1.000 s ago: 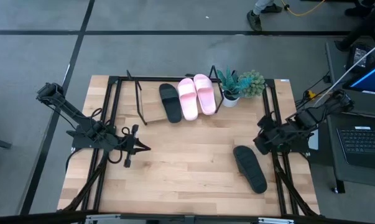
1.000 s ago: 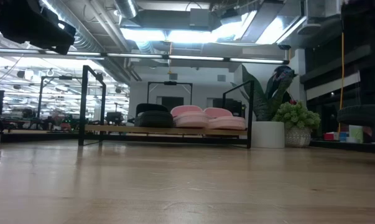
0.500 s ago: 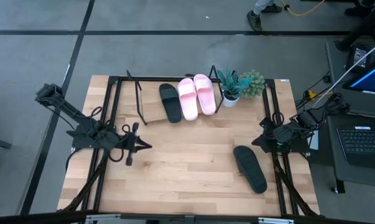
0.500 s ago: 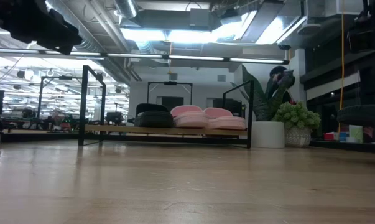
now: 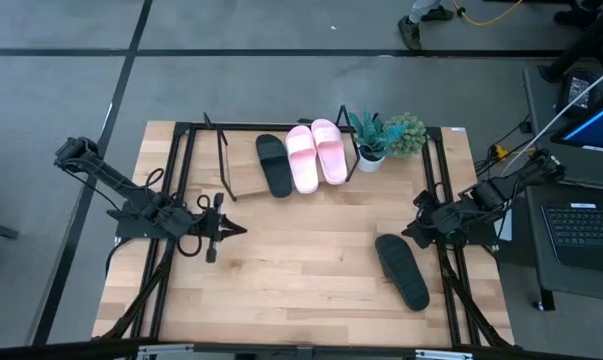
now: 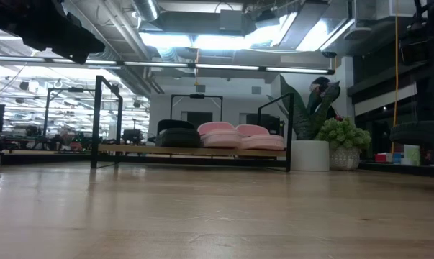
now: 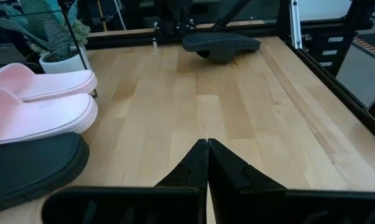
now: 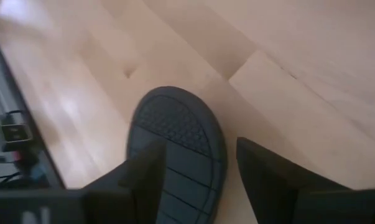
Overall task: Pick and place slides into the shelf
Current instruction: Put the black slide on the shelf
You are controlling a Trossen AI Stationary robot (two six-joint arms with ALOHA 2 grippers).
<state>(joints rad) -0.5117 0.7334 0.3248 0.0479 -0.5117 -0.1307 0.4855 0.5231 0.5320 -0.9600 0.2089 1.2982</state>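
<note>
Three of the four slides are already up on the shelf [image 5: 243, 190], the tilted board in its black wire frame at the twelve o'clock edge of the bench [image 5: 301, 280]. A black slide [image 5: 274, 164] lies on it with the two pink slides [image 5: 316, 153] just beside it towards three o'clock, all side by side. The bare stretch of board towards nine o'clock looks like the slot still to fill.

What's left is the second black slide [image 5: 402, 270], lying flat on the bench at about four o'clock, well apart from the shelf. The right hand [image 5: 418, 232] hangs just above its near end, and in the right wrist view the two fingers stand apart on either side of the slide's toe [image 8: 175, 143], holding nothing; I'd say it is lining up a grasp, not yet closed.

The left hand [image 5: 236, 231] waits over the bench at nine o'clock, its fingers pressed together and empty, pointing across towards the loose slide.

Two potted plants [image 5: 386, 138] stand at the shelf's three o'clock end, close to the pink pair.

So I'd call it three quarters done: one pick, one carry, one placing to go.
</note>
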